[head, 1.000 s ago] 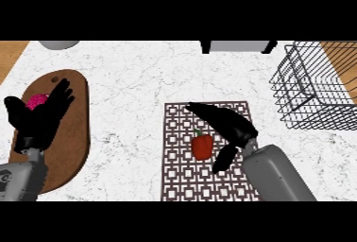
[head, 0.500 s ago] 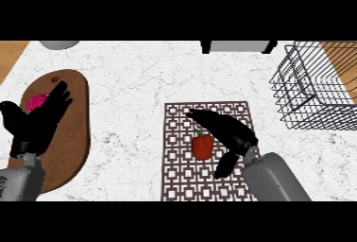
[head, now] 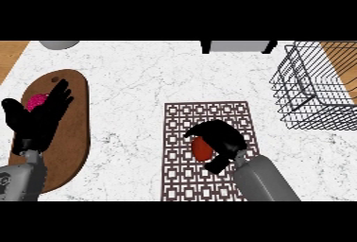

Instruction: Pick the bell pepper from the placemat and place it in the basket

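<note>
A red bell pepper (head: 202,149) lies on the brown patterned placemat (head: 208,118) in the middle of the counter. My right hand (head: 222,140) bends over the pepper from the right. Its fingers arch above the pepper's top and its thumb lies below the pepper. The hand covers part of the pepper. The black wire basket (head: 315,92) stands at the far right, well away from the hand. My left hand (head: 38,118) rests open, fingers up, over the wooden board at the left.
An oval wooden cutting board (head: 70,127) lies at the left with a pink object (head: 36,100) on it, partly behind my left hand. A grey round thing (head: 58,44) and a dark-framed object (head: 237,46) sit at the counter's far edge.
My right hand has come down and toward me over the placemat, and its fingers have curled around the pepper. The left hand has hardly moved.
</note>
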Controlling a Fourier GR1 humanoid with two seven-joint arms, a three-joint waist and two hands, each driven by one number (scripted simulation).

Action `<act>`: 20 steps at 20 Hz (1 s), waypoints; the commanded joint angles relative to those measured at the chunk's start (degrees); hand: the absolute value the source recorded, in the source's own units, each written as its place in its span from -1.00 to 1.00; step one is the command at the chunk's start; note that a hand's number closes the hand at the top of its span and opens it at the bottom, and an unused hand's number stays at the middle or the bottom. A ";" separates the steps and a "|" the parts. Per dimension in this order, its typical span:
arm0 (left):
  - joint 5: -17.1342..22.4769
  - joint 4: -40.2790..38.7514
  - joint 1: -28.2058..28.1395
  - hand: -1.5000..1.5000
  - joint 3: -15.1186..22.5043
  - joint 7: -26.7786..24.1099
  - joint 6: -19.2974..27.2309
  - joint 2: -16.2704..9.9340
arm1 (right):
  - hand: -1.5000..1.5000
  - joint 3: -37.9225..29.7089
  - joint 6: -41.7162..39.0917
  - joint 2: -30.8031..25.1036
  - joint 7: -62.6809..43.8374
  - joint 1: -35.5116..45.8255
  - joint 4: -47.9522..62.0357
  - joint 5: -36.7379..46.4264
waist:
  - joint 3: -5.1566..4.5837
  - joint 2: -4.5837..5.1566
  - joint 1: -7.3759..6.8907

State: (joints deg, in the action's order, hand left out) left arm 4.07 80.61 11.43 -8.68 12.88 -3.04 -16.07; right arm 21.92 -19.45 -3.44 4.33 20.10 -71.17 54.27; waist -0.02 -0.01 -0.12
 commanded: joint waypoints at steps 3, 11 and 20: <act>-1.36 -2.80 3.51 0.00 -0.47 1.28 0.65 0.51 | 1.00 2.03 2.20 0.25 2.66 -2.37 0.26 4.54 | 0.02 0.01 0.21; -0.46 -0.80 -1.86 0.00 -1.95 -0.88 -1.14 -0.54 | 1.00 8.74 6.44 -1.62 -1.82 -23.30 -15.93 7.23 | -0.03 -0.74 2.38; -0.87 3.31 -1.60 0.00 -0.26 2.99 0.26 1.23 | 1.00 16.39 13.16 -16.90 -2.34 -53.02 -42.54 9.79 | 0.01 -0.33 1.18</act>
State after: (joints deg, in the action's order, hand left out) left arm 3.59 80.63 10.21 -10.35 13.29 -3.13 -15.56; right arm 36.08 -7.87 -14.39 2.42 -22.29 -104.33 63.62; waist -0.11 -0.74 2.08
